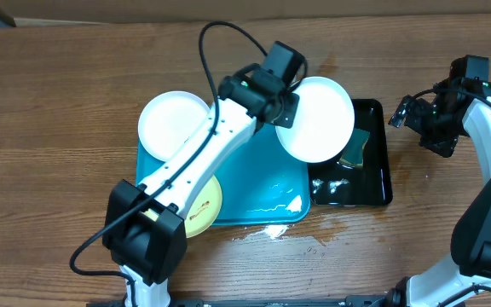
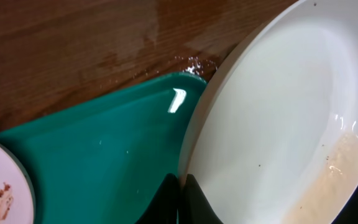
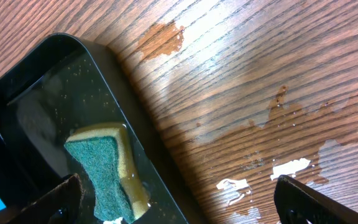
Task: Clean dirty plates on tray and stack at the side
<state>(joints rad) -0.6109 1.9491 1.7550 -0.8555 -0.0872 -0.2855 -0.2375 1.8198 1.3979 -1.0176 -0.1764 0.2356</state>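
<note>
My left gripper (image 1: 281,107) is shut on the rim of a white plate (image 1: 318,119), which it holds tilted over the tray's back right corner and the black tray. In the left wrist view the fingers (image 2: 169,193) pinch the edge of that plate (image 2: 278,118), which has a faint beige film at its lower right. The turquoise tray (image 1: 254,192) lies in the middle. A second white plate (image 1: 170,121) sits at its back left corner. A pale yellow-green plate (image 1: 205,205) with a brown smear lies at its front left, partly under my left arm. My right gripper (image 1: 416,119) hangs open to the right, holding nothing.
A glossy black tray (image 1: 373,183) with water stands right of the turquoise one and holds a green-and-yellow sponge (image 3: 107,171). Water lies on the turquoise tray (image 2: 104,155) and in patches on the wooden table (image 3: 278,124), also at the tray's front edge.
</note>
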